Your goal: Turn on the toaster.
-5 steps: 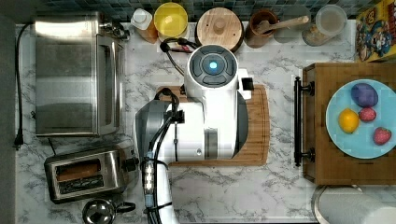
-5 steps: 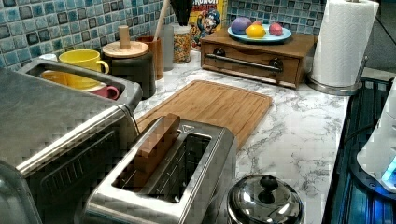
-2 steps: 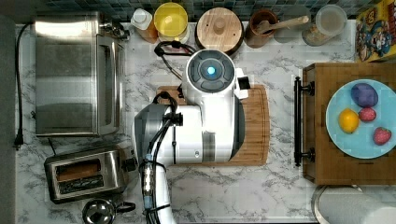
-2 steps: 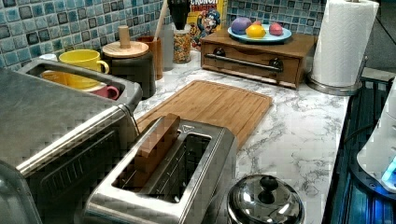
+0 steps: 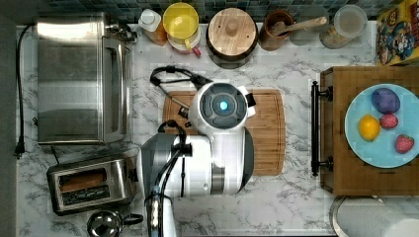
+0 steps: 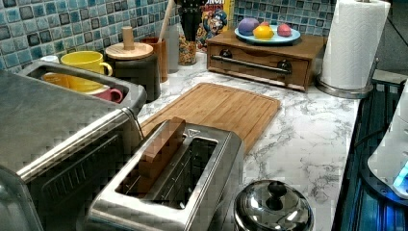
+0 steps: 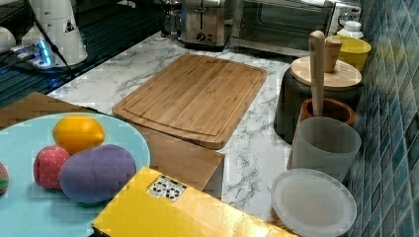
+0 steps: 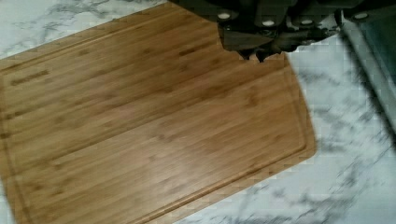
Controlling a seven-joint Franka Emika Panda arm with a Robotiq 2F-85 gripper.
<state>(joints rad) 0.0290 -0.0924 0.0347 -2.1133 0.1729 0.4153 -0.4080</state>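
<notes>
Two steel appliances share the top view's left side of the marble counter [image 5: 296,207]: the large toaster oven [image 5: 81,79] and, just below it in the top view, the toaster [image 5: 91,183]. Between them and the wooden drawer box [image 5: 368,131] at the top view's right lies the bamboo cutting board [image 6: 216,108], bare in the left view and the right view. The white arm [image 5: 217,143] hangs over the board's left half in the top view. A small lidded steel pot [image 6: 273,208] sits just beside the toaster. Along the tiled wall stand a yellow mug [image 5: 181,22], a dark canister with a wooden lid [image 5: 232,30], a brown cup holding a wooden utensil [image 5: 279,27] and a clear plastic container [image 5: 348,22]. A blue plate [image 5: 360,143] of toy fruit rests on the drawer box, and a paper towel roll [image 6: 353,43] stands near it in the left view.

The gripper [image 8: 259,55] appears in the wrist view as dark fingertips drawn close together with nothing between them, above one edge of the board.

The toaster is boxy brushed steel with two long dark slots; a brown slice [image 6: 161,149] stands in one slot, its top above the rim.
</notes>
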